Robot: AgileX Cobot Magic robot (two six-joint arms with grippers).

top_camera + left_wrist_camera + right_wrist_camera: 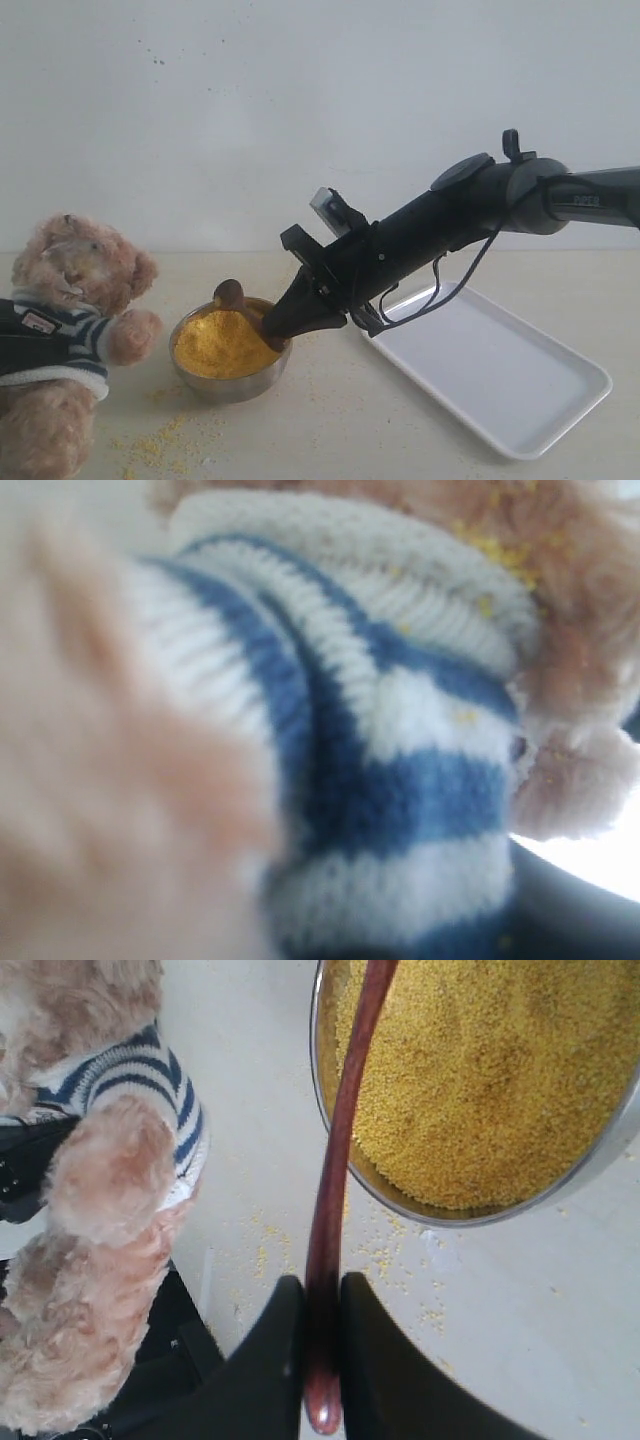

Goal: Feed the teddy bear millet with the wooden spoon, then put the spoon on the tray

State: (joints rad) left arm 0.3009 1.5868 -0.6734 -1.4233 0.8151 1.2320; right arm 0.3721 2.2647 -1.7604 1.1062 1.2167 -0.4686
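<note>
The teddy bear (pixel 78 280) is held upright at the far left, its striped shirt (pixel 400 780) filling the left wrist view. My left gripper (pixel 25 340) shows only as black parts clasped round its torso. The steel bowl (pixel 228 385) holds a mound of millet (pixel 218 348). My right gripper (pixel 272 330) is shut on the handle of the wooden spoon (pixel 230 295), whose oval end stands over the bowl's far rim. In the right wrist view the spoon (pixel 340 1150) runs from the gripper (pixel 322 1300) across the bowl rim (pixel 420 1210) over the millet (pixel 490 1070). The white tray (pixel 545 400) lies to the right.
Loose millet grains (pixel 160 445) are scattered on the table in front of the bear and bowl, and around the bowl (pixel 385 1255). A few grains cling to the bear's fur (pixel 500 555). A plain wall stands behind the table.
</note>
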